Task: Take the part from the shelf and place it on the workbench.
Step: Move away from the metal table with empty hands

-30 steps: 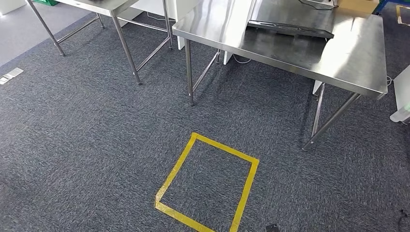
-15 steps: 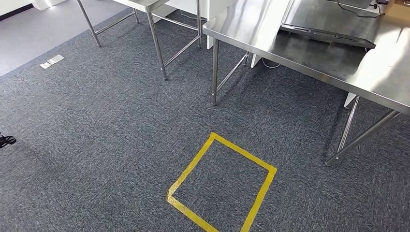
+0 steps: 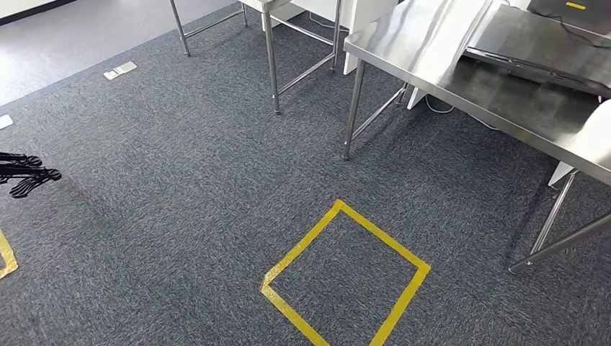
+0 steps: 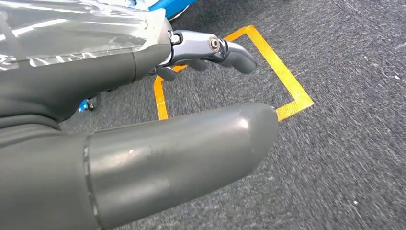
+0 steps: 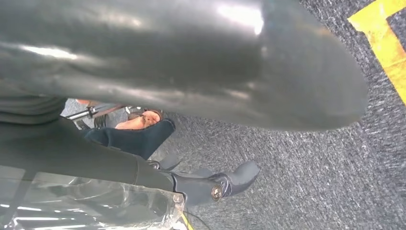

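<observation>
The left robot hand (image 4: 143, 120) hangs over the carpet (image 3: 180, 216) near a yellow tape square (image 4: 268, 62), fingers apart, holding nothing. The right robot hand (image 5: 158, 110) hangs likewise. The steel worktop (image 3: 504, 101) stands beyond the square (image 3: 346, 277).

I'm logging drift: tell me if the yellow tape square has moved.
No. The yellow tape square keeps its place relative to the steel table's leg; the whole picture shifted, so the camera turned.
</observation>
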Motion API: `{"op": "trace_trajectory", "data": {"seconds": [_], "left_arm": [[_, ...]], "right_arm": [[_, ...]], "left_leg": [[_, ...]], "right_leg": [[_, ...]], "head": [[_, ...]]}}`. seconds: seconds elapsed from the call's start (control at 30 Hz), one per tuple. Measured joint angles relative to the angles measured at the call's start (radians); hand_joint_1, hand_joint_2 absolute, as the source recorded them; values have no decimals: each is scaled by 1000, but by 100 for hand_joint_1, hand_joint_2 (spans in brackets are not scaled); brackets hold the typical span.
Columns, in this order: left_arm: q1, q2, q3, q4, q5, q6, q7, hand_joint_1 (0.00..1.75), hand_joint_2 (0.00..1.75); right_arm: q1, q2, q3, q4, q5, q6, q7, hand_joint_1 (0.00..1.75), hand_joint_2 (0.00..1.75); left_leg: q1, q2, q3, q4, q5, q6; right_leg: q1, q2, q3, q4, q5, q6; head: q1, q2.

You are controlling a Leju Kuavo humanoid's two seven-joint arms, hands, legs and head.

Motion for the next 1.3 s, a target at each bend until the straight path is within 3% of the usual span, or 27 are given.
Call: {"op": "trace_trajectory", "data": {"seconds": [0.07,0.13,0.2,0.23,0.27,0.3,0.37,0.43,0.53,0.6,0.67,0.73,0.77,0.8,0.83,0.9,0.97,1.03,1.1,1.17,1.2,1.23,1.3], "left_arm": [[1,-1,-1,0,-1,3,4,0,0],[0,-1,-2,0,-3,6,6,0,0],[-1,0,-3,0,-7,8,7,0,0],[0,0,-3,0,-9,9,7,0,0],[1,-1,-3,0,-10,10,7,0,0],[2,-1,-3,0,-11,10,7,0,0],[3,-3,-4,0,-12,11,8,0,0],[3,-4,-4,0,-12,11,8,0,0],[7,-3,-5,0,-12,11,8,0,0],[8,-3,-5,0,-12,12,8,0,0],[6,-3,-6,0,-15,13,8,0,0],[6,-3,-8,0,-20,14,8,0,0],[7,-3,-10,0,-21,14,8,0,0],[7,-3,-11,0,-22,14,9,0,0],[7,-3,-11,0,-23,14,9,0,0],[5,-4,-12,0,-26,15,10,0,0],[3,-4,-13,0,-28,15,10,0,0],[2,-4,-13,0,-29,16,10,0,0],[2,-5,-14,0,-29,16,10,0,0],[1,-5,-14,0,-29,16,10,0,0],[1,-4,-14,0,-29,17,10,0,0],[1,-4,-14,0,-29,17,10,0,0],[3,-5,-14,0,-29,16,10,0,0]], "right_arm": [[-1,0,0,0,3,-1,0,0,0],[1,0,0,0,6,-2,-1,0,0],[4,0,0,1,7,-2,-1,0,0],[5,-1,0,1,7,-2,0,0,0],[7,-1,0,1,8,-2,0,0,0],[7,-2,0,1,8,-3,0,0,0],[7,-3,0,2,8,-3,0,0,0],[6,-3,0,2,8,-4,0,0,0],[2,-2,0,3,8,-4,1,0,0],[2,-3,0,3,9,-5,2,0,0],[5,-3,0,3,10,-6,2,0,0],[7,-3,0,3,11,-6,2,0,0],[7,-3,0,3,11,-6,3,0,0],[7,-3,0,3,12,-7,3,0,0],[6,-2,0,3,13,-7,3,0,0],[5,-1,0,3,15,-7,4,0,0],[4,-1,0,3,17,-9,5,0,0],[1,-1,0,3,18,-10,6,0,0],[-1,0,0,3,20,-11,7,0,0],[1,1,0,3,22,-12,7,0,0],[2,1,0,3,22,-12,7,0,0],[4,1,0,3,22,-12,8,0,0],[6,0,0,3,22,-12,11,0,0]], "left_leg": [[1,-18,3,-11,9,16],[5,-37,3,-20,18,31],[4,-59,-2,-21,21,36],[4,-72,-3,-20,23,36],[4,-85,-3,-20,24,36],[4,-97,-3,-19,25,34],[4,-120,-3,-16,26,29],[1,-136,-6,-12,27,20],[3,-147,-12,-10,28,4],[6,-113,-32,29,-1,-5],[9,-71,-84,144,-69,-15],[14,-59,-140,262,-117,-23],[17,-55,-148,279,-114,-26],[20,-50,-135,256,-94,-28],[23,-39,-103,197,-61,-29],[23,5,-28,60,-10,-26],[15,25,2,2,2,-16],[8,3,-1,-3,5,-3],[9,-17,1,-14,14,14],[12,-38,1,-20,22,26],[12,-50,-1,-20,24,29],[12,-63,-3,-20,24,30],[12,-88,-3,-20,25,30]], "right_leg": [[-1,13,-5,17,-14,8],[-5,61,-48,108,-61,6],[-8,90,-115,244,-114,3],[-9,94,-136,284,-124,7],[-10,97,-138,285,-115,15],[-11,100,-121,245,-91,25],[-16,126,-56,102,-29,40],[-18,147,-21,14,3,34],[-17,131,-14,3,12,9],[-22,113,-10,0,18,-8],[-20,92,-11,-1,19,-19],[-17,69,-13,-1,18,-23],[-16,58,-13,-1,17,-23],[-16,48,-12,-1,16,-23],[-16,39,-10,0,14,-23],[-11,22,-6,0,8,-16],[-3,7,-1,0,2,-6],[0,-8,4,-2,0,4],[-4,19,-6,26,-19,12],[-10,74,-59,135,-73,8],[-11,90,-96,210,-103,5],[-12,96,-129,273,-123,6],[-13,99,-152,311,-120,18]], "head": [[0,0],[0,0],[1,0],[1,0],[1,0],[1,0],[1,0],[0,0],[0,0],[-3,0],[-6,0],[-6,0],[-6,0],[-7,0],[-7,0],[-8,0],[-5,0],[-1,0],[-1,0],[0,0],[1,0],[1,0],[1,0]]}}
